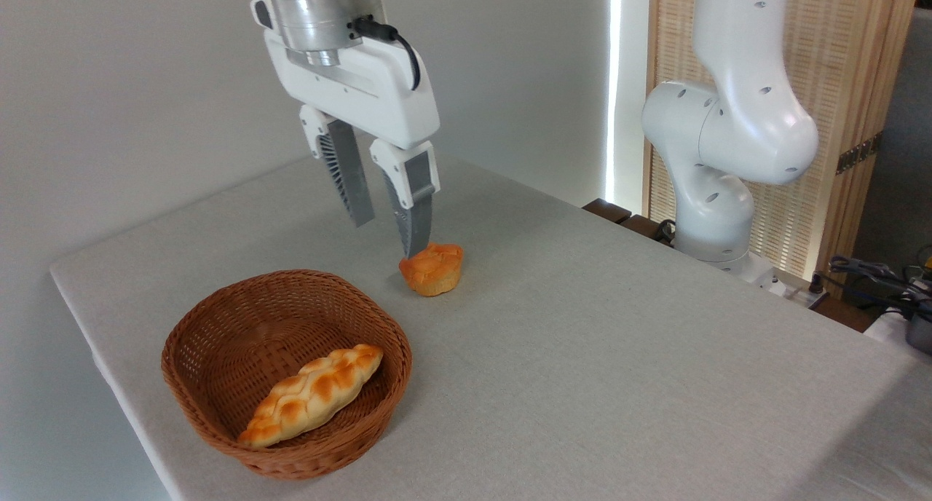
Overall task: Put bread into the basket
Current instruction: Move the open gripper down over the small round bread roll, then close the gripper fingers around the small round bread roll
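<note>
We hold our gripper (389,239) spread above the bun (432,269) (to straddle it); the bun sits on the table (619,341), just behind the basket (218,421), outside it.

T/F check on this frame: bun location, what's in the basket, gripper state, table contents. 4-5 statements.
1. The small bun sits on the table, outside the basket. True.
2. The basket is empty. False: a braided loaf lies in it.
3. The gripper is open and holds nothing. True.
4. The gripper is shut on the bun. False: its fingers are spread, above the bun's left side.
5. The bun touches the basket rim. False: bare table shows between them.
</note>
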You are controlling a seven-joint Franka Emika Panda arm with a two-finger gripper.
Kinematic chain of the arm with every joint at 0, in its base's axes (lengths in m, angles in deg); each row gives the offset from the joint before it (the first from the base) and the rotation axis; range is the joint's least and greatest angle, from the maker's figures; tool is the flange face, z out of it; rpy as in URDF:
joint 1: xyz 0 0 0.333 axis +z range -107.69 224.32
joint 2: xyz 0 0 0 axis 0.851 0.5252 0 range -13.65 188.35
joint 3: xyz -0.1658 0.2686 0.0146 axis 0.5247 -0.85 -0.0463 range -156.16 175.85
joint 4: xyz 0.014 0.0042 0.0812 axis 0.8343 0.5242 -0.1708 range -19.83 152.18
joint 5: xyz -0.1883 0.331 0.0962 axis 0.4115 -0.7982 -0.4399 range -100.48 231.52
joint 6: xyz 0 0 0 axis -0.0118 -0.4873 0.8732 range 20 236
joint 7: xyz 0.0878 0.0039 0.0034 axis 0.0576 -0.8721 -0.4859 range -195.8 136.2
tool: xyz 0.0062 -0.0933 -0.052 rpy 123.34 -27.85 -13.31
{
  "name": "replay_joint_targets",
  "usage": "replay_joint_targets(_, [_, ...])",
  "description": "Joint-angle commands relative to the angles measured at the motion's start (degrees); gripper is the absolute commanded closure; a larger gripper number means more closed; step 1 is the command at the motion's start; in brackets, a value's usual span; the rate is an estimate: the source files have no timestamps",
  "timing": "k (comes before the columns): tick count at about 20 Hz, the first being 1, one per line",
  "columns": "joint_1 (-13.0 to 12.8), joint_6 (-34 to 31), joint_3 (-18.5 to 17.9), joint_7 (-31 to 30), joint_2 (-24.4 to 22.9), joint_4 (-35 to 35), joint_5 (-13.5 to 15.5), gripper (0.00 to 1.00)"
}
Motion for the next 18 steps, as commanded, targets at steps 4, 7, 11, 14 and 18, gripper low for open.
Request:
replay_joint_targets(4, [-8.7, 10.3, -0.1, 1.9, -12.1, 20.6, 3.0, 0.00])
replay_joint_targets(7, [-14.4, 12.4, -0.1, 2.1, -13.0, 26.5, 3.0, 0.00])
replay_joint_targets(11, [-16.5, 15.1, -0.1, 2.4, -13.0, 32.5, 3.0, 0.00])
replay_joint_targets(14, [-17.7, 19.5, -0.1, 2.7, -12.7, 35.4, 3.1, 0.00])
replay_joint_targets(18, [-18.5, 22.0, 0.3, 2.7, -11.8, 36.8, 3.2, 0.00])
